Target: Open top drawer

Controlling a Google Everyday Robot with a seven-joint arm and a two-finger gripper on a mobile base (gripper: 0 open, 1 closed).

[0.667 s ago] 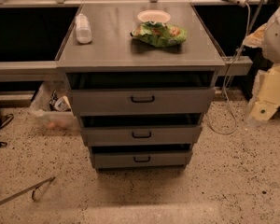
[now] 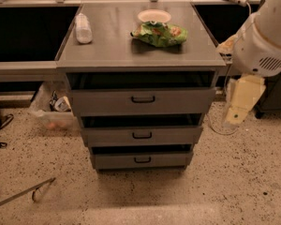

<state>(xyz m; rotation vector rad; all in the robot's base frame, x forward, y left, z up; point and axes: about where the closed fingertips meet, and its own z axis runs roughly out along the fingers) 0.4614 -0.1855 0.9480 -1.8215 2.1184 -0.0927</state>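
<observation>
The grey metal cabinet (image 2: 140, 50) has three drawers stacked in its front. The top drawer (image 2: 178, 101) is the widest and tallest, with a small black loop handle (image 2: 143, 99) at its centre and a dark gap above its front. Two narrower drawers (image 2: 168, 136) (image 2: 168, 160) sit below it. My gripper (image 2: 239, 102) hangs from the white arm (image 2: 262, 36) at the right, beside the cabinet's right edge at the top drawer's height, apart from the handle and holding nothing that I can see.
On the cabinet top lie a white bottle (image 2: 83, 28), a white plate (image 2: 154, 16) and a green snack bag (image 2: 159, 33). A plastic bin (image 2: 49, 114) stands on the floor at the left. A metal rod (image 2: 23, 193) lies on the speckled floor at the front left. A cable (image 2: 220, 125) hangs at the right.
The arm and gripper have moved left, closer to the cabinet's right side. The drawers have not moved.
</observation>
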